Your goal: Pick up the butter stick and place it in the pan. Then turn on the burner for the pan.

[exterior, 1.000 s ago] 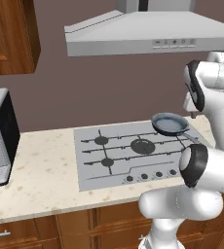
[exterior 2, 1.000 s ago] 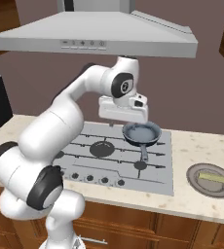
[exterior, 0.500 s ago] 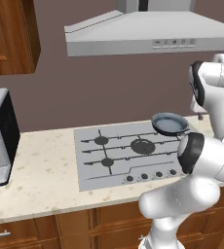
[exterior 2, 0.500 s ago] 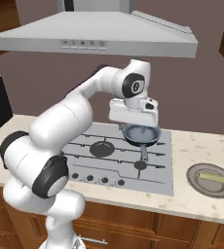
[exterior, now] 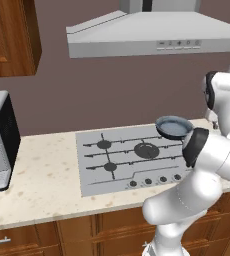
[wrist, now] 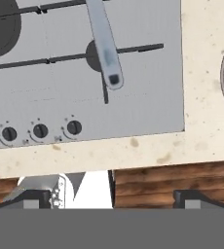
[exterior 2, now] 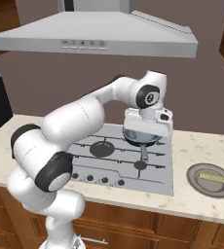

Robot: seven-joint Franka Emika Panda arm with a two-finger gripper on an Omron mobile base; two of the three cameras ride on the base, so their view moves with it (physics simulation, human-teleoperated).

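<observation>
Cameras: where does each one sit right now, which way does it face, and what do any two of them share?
Left base view: behind the arm on its left, looking forward and down at the stove and the pan; white arm at lower right.
Right base view: behind on the right, facing the same stove; arm rises from lower left, plate with the butter stick on the counter.
Hand view: on the hand, looking down at the knobs and pan handle.
Both base views share the pan and stove.

We see even, soft, bright light with no strong glare. The hood (exterior 2: 94, 34) is lit on top and leaves the wall beneath dimmer. The pan handle (wrist: 104, 44) looks slightly blurred; everything else stays sharp.
</observation>
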